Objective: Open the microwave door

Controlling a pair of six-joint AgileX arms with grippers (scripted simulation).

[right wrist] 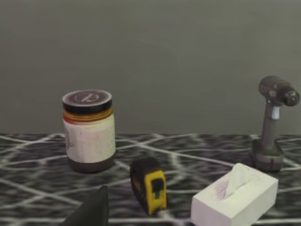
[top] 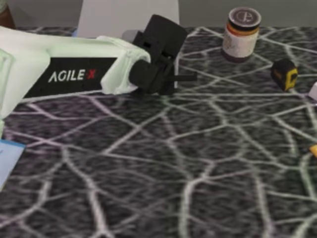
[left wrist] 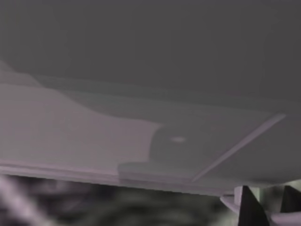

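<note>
The microwave (top: pixel 128 17) stands at the table's (top: pixel 198 173) far edge, left of centre, with the left gripper (top: pixel 173 77) against its front right corner; whether its fingers are parted cannot be told. The left wrist view shows mostly grey panel (left wrist: pixel 141 117) close up, with a strip of table and the gripper's fingertips along the bottom. Only the right wrist view shows a drill (right wrist: pixel 272 127) and tissue box (right wrist: pixel 235 200) beyond the jar (right wrist: pixel 88 131) and tape measure (right wrist: pixel 149 184)

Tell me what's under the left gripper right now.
The left gripper sits at the microwave's front right corner, above the dark patterned table. The arm covers the microwave door and handle, so whether it is gripping them is hidden.
</note>
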